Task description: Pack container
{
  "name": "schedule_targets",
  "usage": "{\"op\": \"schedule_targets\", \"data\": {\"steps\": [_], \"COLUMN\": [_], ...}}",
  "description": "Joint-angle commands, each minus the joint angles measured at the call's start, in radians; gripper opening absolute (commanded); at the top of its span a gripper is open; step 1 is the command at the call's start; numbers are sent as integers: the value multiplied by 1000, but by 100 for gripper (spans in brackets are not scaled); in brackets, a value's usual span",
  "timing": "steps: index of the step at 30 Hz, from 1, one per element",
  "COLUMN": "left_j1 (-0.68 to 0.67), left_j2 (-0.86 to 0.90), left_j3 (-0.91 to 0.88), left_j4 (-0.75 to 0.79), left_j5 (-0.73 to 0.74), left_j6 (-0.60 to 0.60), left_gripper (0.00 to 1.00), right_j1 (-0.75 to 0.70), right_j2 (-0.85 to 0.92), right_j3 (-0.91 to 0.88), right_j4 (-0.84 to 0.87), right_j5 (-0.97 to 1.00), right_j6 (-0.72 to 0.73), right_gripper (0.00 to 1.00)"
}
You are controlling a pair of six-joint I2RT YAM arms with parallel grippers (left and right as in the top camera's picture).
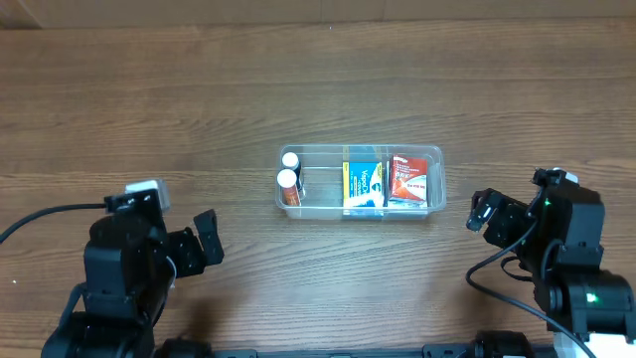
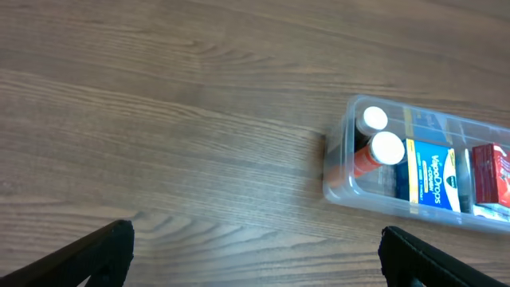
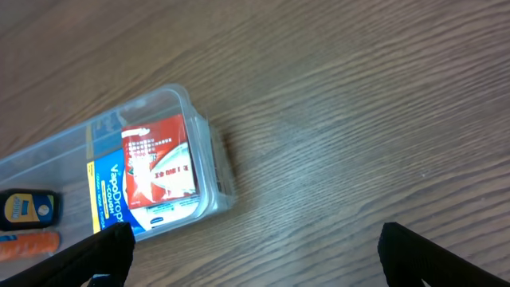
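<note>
Left gripper (image 1: 206, 242) hovers over bare table (image 1: 298, 80), well apart from the work, its fingers (image 2: 111, 243) spread wide with nothing between them. The container (image 1: 320, 187) sits at table centre, between the two arms, long axis running left to right. Contents, in order: two white-capped bottles (image 1: 289, 169) at the left end, one of them orange-bodied; a blue and yellow box (image 1: 363, 181) in the middle; a red box (image 1: 407, 177) at the right end, against the wall. Right gripper (image 1: 480, 211) stands off just beyond the container's right end, jaws likewise parted and empty. No loose item shows on the table in any view. Assessment: loading appears finished or nearly so, with both arms idle. The next move calls for confirming that nothing else awaits packing; no lid is visible.
</note>
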Motion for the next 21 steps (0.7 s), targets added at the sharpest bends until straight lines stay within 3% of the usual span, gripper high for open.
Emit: {"op": "schedule_targets", "data": {"steps": [1,17,21], "left_j1": [0,0,0], "left_j2": [-2,4,4], "left_j3": [-14,-14,-14], "left_j4": [-20,-23,-23], "left_j5": [-21,-21,-21], "left_j6": [-24,-24,-24], "left_gripper": [100,100,100], "right_j1": [5,5,10], "right_j2": [11,112,76], "right_j3": [-5,-6,-77], "right_j4": [2,5,180], "right_j5": [-5,-12,-61], "right_j6": [5,6,-6], "right_gripper": [100,100,100]}}
